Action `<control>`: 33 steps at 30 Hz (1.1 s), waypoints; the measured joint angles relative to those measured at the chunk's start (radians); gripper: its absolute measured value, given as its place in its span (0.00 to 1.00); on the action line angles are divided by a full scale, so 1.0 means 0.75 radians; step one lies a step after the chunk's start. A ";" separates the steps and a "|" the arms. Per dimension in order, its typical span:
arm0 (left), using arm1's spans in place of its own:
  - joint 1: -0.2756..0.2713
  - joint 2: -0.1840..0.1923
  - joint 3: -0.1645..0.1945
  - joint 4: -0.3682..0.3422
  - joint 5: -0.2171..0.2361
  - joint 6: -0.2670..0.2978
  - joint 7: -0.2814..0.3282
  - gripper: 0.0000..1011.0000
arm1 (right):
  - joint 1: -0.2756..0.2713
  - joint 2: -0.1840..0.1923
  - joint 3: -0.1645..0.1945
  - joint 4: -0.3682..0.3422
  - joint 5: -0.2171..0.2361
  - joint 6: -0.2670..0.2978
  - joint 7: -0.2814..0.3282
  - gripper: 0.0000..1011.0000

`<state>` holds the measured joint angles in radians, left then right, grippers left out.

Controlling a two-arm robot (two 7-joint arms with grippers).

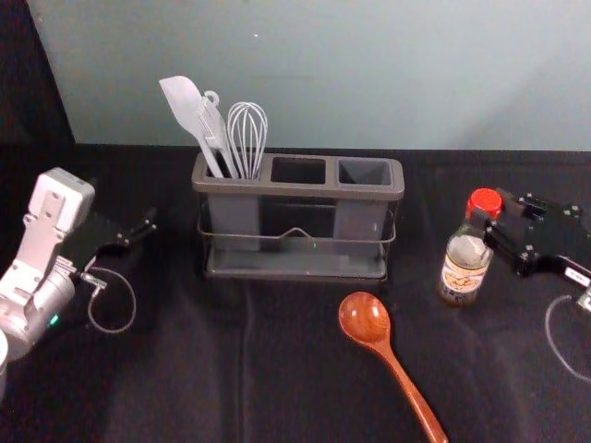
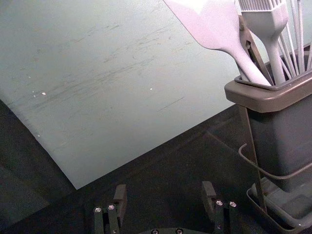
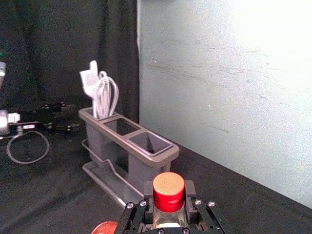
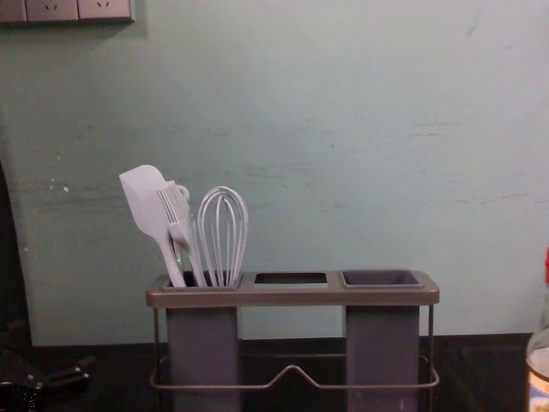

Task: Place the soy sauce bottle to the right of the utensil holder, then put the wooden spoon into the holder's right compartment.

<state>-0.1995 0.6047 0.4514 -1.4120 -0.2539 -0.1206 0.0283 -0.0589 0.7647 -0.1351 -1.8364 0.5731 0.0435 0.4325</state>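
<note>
Gripping the soy sauce bottle [image 1: 464, 269] at centre right of the head view, the right tool [image 3: 169, 190] has the utensil holder [image 1: 298, 190] leftward; the left tool [image 2: 165, 189], fingers apart, hangs centre left.

Pale grey-green wall [image 1: 416, 74], streaked with faint scuffs (roughly horizontal in the chest view), behind a black tablecloth [image 1: 185, 388] with soft creases. A black curtain [image 3: 117, 48] hangs at the left. Slotted wall sockets [image 4: 103, 9] occupy the chest view's upper left corner.
</note>
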 joint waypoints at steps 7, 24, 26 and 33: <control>0.000 0.000 0.000 0.000 0.000 0.000 0.000 0.99 | 0.155 -0.087 -0.076 0.132 -0.034 0.025 0.016 0.37; 0.000 0.000 0.000 0.000 0.000 0.000 0.000 0.99 | 0.376 -0.215 -0.191 0.350 -0.127 0.046 0.028 0.37; 0.000 0.000 0.000 0.000 0.000 0.000 0.000 0.99 | 0.386 -0.224 -0.197 0.363 -0.133 0.049 0.029 0.37; 0.000 0.000 0.000 0.000 0.000 0.000 0.000 0.99 | 0.403 -0.242 -0.205 0.382 -0.141 0.055 0.032 0.37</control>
<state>-0.1995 0.6047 0.4514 -1.4120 -0.2538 -0.1205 0.0283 0.2431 0.5833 -0.2886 -1.5496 0.4671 0.0849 0.4565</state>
